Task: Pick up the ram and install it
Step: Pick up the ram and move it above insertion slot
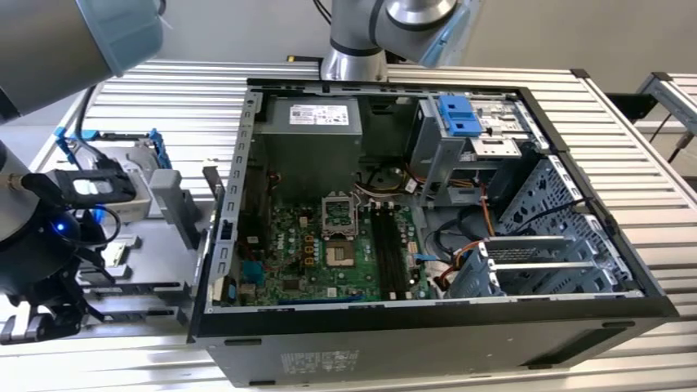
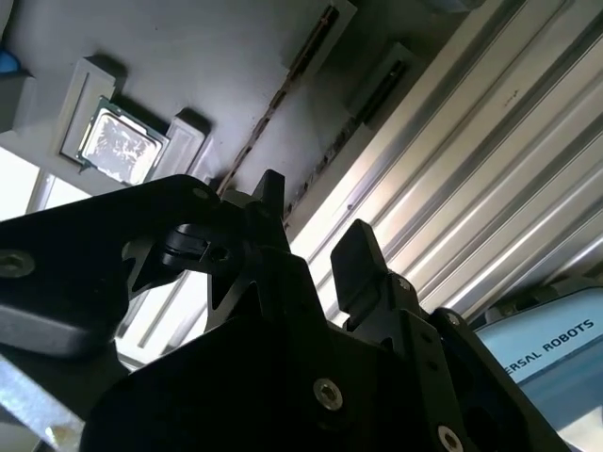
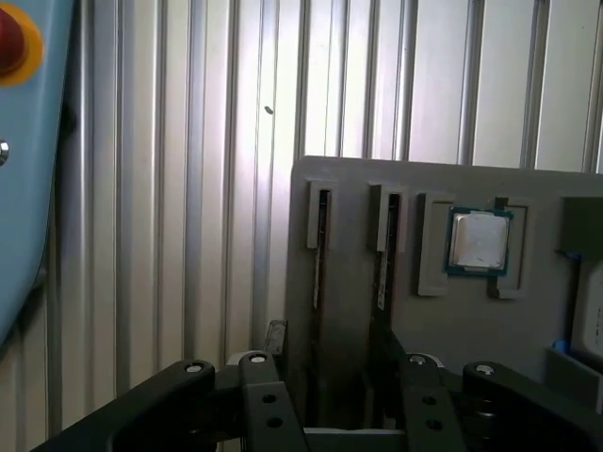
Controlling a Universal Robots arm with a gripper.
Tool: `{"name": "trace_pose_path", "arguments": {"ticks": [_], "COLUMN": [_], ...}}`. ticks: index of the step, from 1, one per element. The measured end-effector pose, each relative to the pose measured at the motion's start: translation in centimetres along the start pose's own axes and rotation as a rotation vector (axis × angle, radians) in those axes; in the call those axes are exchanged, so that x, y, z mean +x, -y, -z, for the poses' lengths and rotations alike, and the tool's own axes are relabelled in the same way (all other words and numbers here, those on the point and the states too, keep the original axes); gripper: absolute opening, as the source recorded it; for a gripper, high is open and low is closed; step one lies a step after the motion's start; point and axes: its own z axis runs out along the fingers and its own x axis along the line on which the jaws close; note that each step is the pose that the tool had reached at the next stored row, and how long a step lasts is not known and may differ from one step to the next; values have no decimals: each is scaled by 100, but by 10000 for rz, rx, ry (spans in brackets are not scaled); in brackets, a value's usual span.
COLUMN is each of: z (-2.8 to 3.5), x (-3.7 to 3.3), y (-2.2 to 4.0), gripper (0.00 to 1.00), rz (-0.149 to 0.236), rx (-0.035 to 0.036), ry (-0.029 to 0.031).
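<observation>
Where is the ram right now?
In the first wrist view, the ram stands on edge in the gray tray, near the silver chip, just beyond the gripper.

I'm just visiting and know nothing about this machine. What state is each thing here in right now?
Pincer: open, empty, facing the gray holder.
Ram: standing on edge in a holder slot, not picked up.
Silver chip: lying flat in its recess.
Computer case: on its side, panel off.
Memory slots: empty.
</observation>
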Motion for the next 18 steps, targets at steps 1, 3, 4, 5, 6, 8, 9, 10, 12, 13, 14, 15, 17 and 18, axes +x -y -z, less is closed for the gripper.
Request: {"name": "trace_pose_path", "arguments": {"ticks": [1,3,4,5,6,8,9,10,12,13,14,15,17,18], "z": [-5,-18,-24,-31,-42,-69,-86,-103,-146,-176,-195,-213,-251,-276], "x": [0,1,1,2,2,3,4,5,7,8,9,10,12,13], "y": [0,0,0,1,1,1,2,2,3,3,4,4,6,7], "gripper": [100,100,100,100,100,100,100,100,100,100,100,100,100,100], "rz": [0,1,0,0,0,0,0,1,-5,-15,-20,-29,-52,-61], "rx": [0,0,0,0,-1,0,1,0,0,1,2,2,2,2], "ry": [0,0,0,0,0,0,1,0,0,0,1,1,0,1]}}
